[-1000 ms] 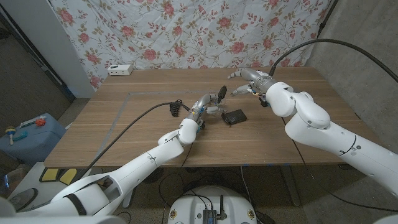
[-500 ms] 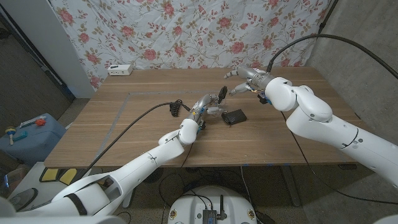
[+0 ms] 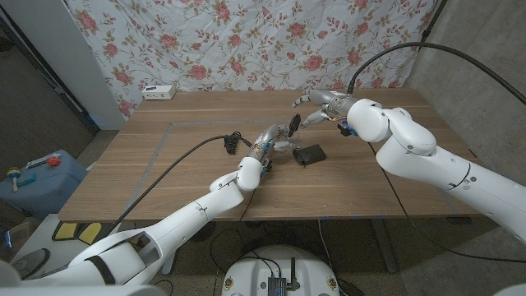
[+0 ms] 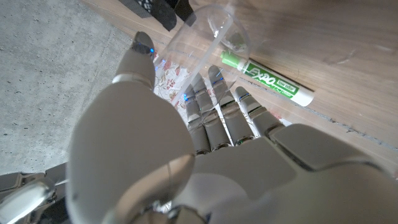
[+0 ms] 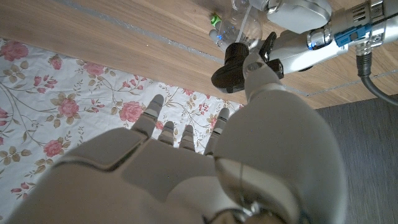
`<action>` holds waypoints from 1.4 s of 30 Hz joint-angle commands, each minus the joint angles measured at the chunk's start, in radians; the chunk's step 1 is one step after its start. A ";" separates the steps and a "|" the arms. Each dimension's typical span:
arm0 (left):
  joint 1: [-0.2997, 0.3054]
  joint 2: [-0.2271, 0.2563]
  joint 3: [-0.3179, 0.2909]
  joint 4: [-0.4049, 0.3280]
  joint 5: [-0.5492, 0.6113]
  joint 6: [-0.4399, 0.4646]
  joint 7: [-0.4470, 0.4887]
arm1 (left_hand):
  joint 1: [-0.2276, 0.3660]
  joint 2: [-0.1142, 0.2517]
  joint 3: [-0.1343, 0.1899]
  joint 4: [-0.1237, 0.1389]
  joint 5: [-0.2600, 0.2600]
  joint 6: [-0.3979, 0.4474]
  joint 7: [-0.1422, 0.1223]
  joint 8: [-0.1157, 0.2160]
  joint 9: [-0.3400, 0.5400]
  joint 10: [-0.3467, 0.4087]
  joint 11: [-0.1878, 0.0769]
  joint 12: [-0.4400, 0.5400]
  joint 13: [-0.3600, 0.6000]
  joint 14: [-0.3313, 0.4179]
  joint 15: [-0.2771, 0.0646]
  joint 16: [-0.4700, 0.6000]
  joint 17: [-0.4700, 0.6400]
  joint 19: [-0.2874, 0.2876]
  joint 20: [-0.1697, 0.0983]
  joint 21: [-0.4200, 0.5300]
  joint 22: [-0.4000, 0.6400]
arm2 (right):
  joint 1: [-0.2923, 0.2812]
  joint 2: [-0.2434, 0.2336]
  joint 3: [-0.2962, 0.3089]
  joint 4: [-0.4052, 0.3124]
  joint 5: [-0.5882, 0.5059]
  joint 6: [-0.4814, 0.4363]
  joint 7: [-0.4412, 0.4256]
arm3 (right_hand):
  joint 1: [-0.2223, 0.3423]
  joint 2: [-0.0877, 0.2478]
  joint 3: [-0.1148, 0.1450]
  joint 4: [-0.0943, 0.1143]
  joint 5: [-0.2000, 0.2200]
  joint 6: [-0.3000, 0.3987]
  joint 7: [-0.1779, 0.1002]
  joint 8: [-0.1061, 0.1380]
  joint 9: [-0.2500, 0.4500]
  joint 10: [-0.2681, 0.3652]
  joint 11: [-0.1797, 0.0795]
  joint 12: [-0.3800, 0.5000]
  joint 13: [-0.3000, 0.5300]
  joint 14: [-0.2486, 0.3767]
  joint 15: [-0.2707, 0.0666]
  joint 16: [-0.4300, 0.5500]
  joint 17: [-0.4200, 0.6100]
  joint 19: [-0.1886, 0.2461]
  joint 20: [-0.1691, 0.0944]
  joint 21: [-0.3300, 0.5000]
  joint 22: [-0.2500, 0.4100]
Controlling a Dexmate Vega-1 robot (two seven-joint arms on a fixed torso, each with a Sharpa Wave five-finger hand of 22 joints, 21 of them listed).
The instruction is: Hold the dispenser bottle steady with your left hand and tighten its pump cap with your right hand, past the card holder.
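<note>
Left hand [image 3: 274,140] grips clear dispenser bottle [image 4: 208,37] mid-worktop [image 3: 164,164]. Right hand [image 3: 316,105] hovers just right of pump cap [image 3: 292,125], fingers spread, apparently empty.

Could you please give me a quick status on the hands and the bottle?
Left hand grips clear dispenser bottle. Right hand open, near pump cap, not touching. Card holder beside bottle, green marker behind; path looks free.
</note>
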 commanded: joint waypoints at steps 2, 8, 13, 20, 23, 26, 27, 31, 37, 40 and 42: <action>0.007 0.002 0.001 -0.008 0.003 0.000 0.004 | -0.061 0.147 0.072 0.074 0.003 0.174 -0.029 0.008 0.003 0.013 -0.012 0.003 0.004 0.011 -0.076 0.009 0.000 -0.002 -0.103 0.000 0.003 | 0.060 0.012 -0.051 0.015 -0.030 -0.038 0.092 | -0.003 -0.004 0.005 0.006 0.001 0.011 -0.002 0.005 0.002 -0.018 0.003 -0.002 0.003 -0.007 0.005 0.003 0.003 -0.010 0.002 0.003 0.002; 0.008 0.002 0.001 -0.010 0.004 0.001 0.004 | -0.066 0.145 0.070 0.076 0.002 0.178 -0.031 0.009 0.003 0.016 -0.017 0.004 0.004 0.013 -0.077 0.010 0.000 -0.001 -0.103 0.001 0.003 | 0.073 0.015 -0.065 0.014 -0.049 -0.039 0.109 | -0.005 -0.003 0.004 0.008 -0.001 0.010 -0.002 0.004 0.002 -0.022 0.004 0.000 0.003 -0.011 0.007 0.004 0.004 -0.013 0.001 0.003 0.002; 0.007 0.003 0.001 -0.010 0.005 -0.001 0.001 | -0.068 0.143 0.069 0.076 0.001 0.184 -0.037 0.011 0.003 0.016 -0.017 0.003 0.005 0.014 -0.077 0.010 -0.001 0.000 -0.103 0.001 0.003 | 0.081 0.021 -0.070 0.017 -0.052 -0.039 0.125 | -0.010 0.001 0.004 0.013 -0.003 0.012 -0.002 0.005 0.002 -0.025 0.003 0.001 0.004 -0.013 0.007 0.006 0.005 -0.013 -0.003 0.004 0.002; 0.008 0.005 0.001 -0.013 0.006 -0.001 0.001 | -0.071 0.140 0.068 0.076 0.000 0.188 -0.040 0.012 0.003 0.019 -0.018 0.003 0.005 0.016 -0.076 0.009 -0.003 0.000 -0.105 0.001 0.003 | 0.092 0.030 -0.083 0.022 -0.064 -0.052 0.150 | -0.017 0.007 0.003 0.019 -0.006 0.019 -0.002 0.007 0.003 -0.030 0.003 0.004 0.004 -0.016 0.004 0.008 0.007 -0.013 -0.010 0.005 0.002; 0.009 0.006 0.001 -0.017 0.007 0.000 0.000 | -0.073 0.140 0.067 0.078 0.000 0.188 -0.040 0.011 0.003 0.019 -0.018 0.003 0.005 0.014 -0.077 0.009 -0.002 0.000 -0.105 0.001 0.003 | 0.098 0.032 -0.089 0.023 -0.068 -0.060 0.164 | -0.025 0.012 0.002 0.024 -0.009 0.025 -0.002 0.009 0.003 -0.034 0.001 0.005 0.004 -0.019 -0.001 0.010 0.008 -0.015 -0.011 0.006 0.002; 0.012 0.006 0.000 -0.020 0.007 0.002 0.001 | -0.075 0.138 0.066 0.078 -0.001 0.192 -0.044 0.012 0.003 0.022 -0.019 0.003 0.006 0.017 -0.077 0.010 -0.002 0.001 -0.105 0.001 0.003 | 0.109 0.033 -0.102 0.022 -0.079 -0.072 0.186 | -0.031 0.016 0.001 0.028 -0.012 0.029 -0.002 0.010 0.004 -0.037 0.001 0.006 0.004 -0.020 -0.013 0.011 0.009 -0.017 -0.012 0.006 0.002; 0.013 0.006 0.000 -0.019 0.006 0.000 0.001 | -0.076 0.138 0.065 0.078 -0.001 0.194 -0.045 0.013 0.003 0.023 -0.020 0.003 0.006 0.017 -0.077 0.010 -0.002 0.001 -0.105 0.002 0.003 | 0.113 0.034 -0.107 0.022 -0.085 -0.077 0.192 | -0.033 0.017 0.001 0.029 -0.012 0.030 -0.002 0.010 0.004 -0.037 0.001 0.007 0.004 -0.021 -0.016 0.012 0.009 -0.017 -0.014 0.006 0.002; 0.014 0.006 0.003 -0.020 0.009 -0.001 0.000 | -0.080 0.133 0.063 0.079 -0.003 0.200 -0.046 0.015 0.003 0.027 -0.023 0.004 0.005 0.019 -0.076 0.010 -0.004 0.002 -0.106 0.002 0.003 | 0.134 0.039 -0.133 0.022 -0.121 -0.105 0.229 | -0.040 0.021 -0.001 0.033 -0.015 0.032 -0.002 0.010 0.004 -0.039 0.003 0.008 0.004 -0.023 -0.023 0.013 0.010 -0.020 -0.022 0.006 0.002; 0.018 0.007 0.003 -0.024 0.011 0.001 0.001 | -0.083 0.132 0.063 0.080 -0.004 0.203 -0.048 0.016 0.003 0.029 -0.025 0.003 0.005 0.020 -0.075 0.009 -0.005 0.002 -0.106 0.002 0.003 | 0.148 0.044 -0.145 0.023 -0.140 -0.123 0.260 | -0.050 0.024 -0.004 0.038 -0.018 0.033 -0.002 0.009 0.004 -0.042 0.003 0.010 0.004 -0.024 -0.026 0.014 0.010 -0.020 -0.032 0.007 0.002; 0.019 0.007 0.002 -0.026 0.011 0.004 0.002 | -0.086 0.131 0.062 0.080 -0.005 0.204 -0.048 0.016 0.003 0.031 -0.025 0.002 0.004 0.023 -0.077 0.010 -0.005 0.003 -0.107 0.002 0.003 | 0.161 0.049 -0.156 0.025 -0.155 -0.138 0.283 | -0.055 0.025 -0.006 0.040 -0.020 0.033 -0.001 0.009 0.004 -0.042 0.008 0.011 0.004 -0.023 -0.026 0.015 0.010 -0.019 -0.037 0.008 0.002; 0.020 0.008 0.002 -0.028 0.012 0.006 0.002 | -0.087 0.131 0.062 0.081 -0.005 0.205 -0.049 0.016 0.003 0.031 -0.025 0.002 0.004 0.024 -0.077 0.010 -0.006 0.003 -0.107 0.002 0.003 | 0.165 0.051 -0.159 0.024 -0.161 -0.142 0.290 | -0.060 0.026 -0.007 0.042 -0.021 0.033 -0.001 0.008 0.004 -0.043 0.008 0.011 0.004 -0.023 -0.026 0.016 0.010 -0.017 -0.040 0.009 0.002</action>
